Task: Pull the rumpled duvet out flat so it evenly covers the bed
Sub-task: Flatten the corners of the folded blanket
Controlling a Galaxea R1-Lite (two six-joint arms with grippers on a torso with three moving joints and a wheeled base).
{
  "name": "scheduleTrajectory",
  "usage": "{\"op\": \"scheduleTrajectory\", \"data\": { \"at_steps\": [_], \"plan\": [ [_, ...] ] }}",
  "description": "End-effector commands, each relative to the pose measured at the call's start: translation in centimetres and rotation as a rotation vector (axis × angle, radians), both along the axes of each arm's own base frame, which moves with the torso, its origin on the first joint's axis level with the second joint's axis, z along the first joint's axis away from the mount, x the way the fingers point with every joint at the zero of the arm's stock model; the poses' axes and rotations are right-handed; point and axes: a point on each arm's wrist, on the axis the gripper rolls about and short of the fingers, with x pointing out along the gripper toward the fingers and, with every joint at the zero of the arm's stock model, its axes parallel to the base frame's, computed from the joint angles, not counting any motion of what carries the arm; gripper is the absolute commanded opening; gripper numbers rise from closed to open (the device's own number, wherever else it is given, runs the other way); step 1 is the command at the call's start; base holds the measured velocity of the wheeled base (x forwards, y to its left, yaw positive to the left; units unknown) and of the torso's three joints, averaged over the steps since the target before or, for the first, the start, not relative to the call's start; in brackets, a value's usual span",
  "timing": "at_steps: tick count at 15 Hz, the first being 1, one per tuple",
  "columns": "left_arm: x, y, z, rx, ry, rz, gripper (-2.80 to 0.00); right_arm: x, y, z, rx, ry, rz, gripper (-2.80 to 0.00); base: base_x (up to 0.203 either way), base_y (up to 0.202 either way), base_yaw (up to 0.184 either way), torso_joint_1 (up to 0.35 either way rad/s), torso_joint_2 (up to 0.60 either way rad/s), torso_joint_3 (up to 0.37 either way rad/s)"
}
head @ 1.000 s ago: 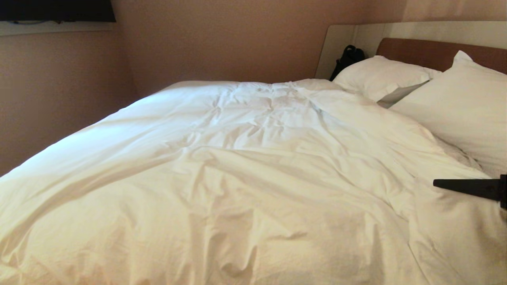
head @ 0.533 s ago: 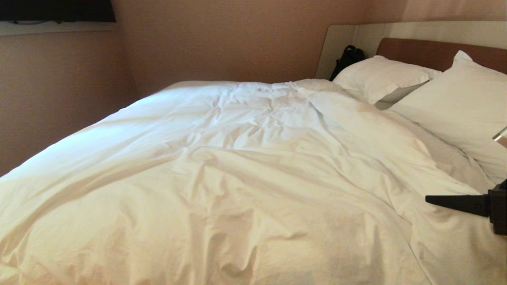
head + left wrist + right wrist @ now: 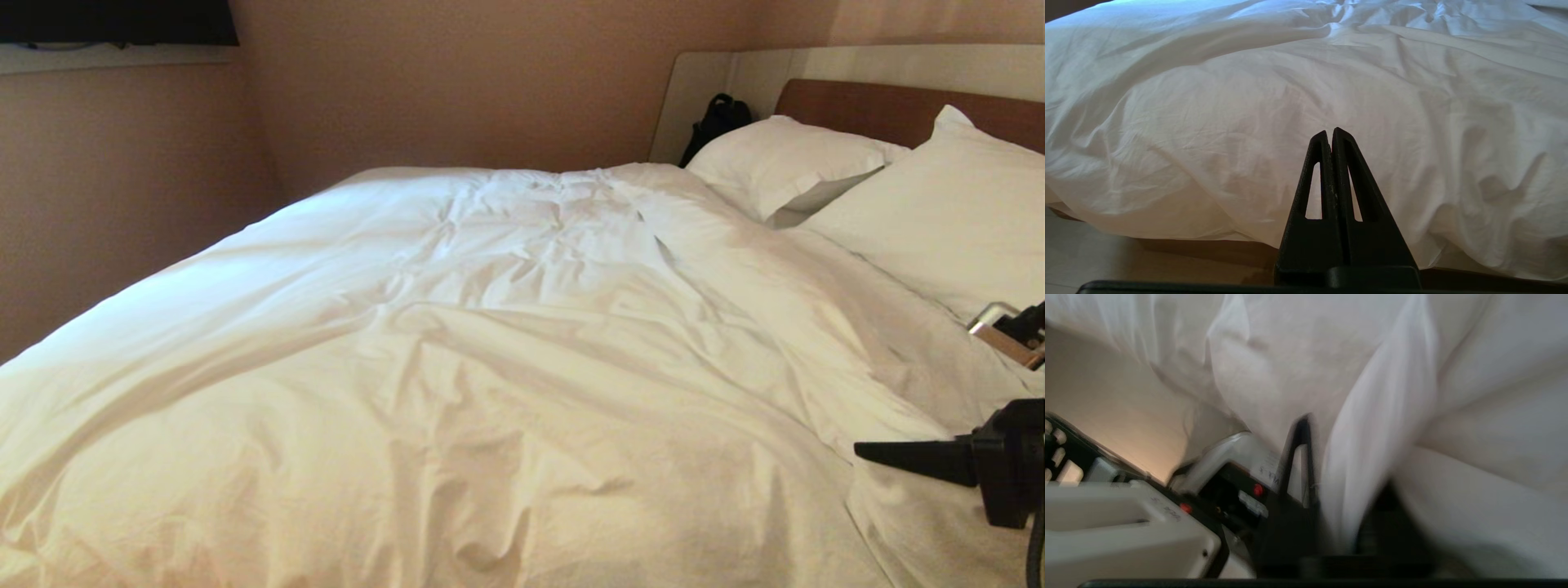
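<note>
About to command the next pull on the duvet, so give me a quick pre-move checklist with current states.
1. Left gripper shut, empty, parked short of the duvet: ok.
2. Right gripper over the duvet's right side: ok.
3. Right gripper's hold on the duvet fold: cannot tell.
4. Duvet flat: not ok, creased through the middle.
5. Pillows uncovered: ok.

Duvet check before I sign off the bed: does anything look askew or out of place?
Yes: the duvet has diagonal creases and its top edge slants below the pillows, so it lies askew on the bed.
</note>
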Motion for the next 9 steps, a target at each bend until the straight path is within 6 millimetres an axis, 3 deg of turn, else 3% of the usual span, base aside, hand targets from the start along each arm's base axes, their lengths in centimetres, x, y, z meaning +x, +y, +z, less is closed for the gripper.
{"op": "scheduleTrajectory", "data": {
  "at_steps": [1, 9],
  "plan": [
    [0.00, 0.00, 0.01, -0.001, -0.001, 0.000, -2.80, 0.59, -0.09, -0.30, -0.048, 0.003, -0.035, 0.00, 0.000, 0.000, 0.000, 0.000, 0.00, 0.000],
    [0.00, 0.00, 0.01, -0.001, -0.001, 0.000, -2.80, 0.50, -0.10, 0.22, -0.043, -0.016, -0.040, 0.00, 0.000, 0.000, 0.000, 0.000, 0.00, 0.000]
  ]
}}
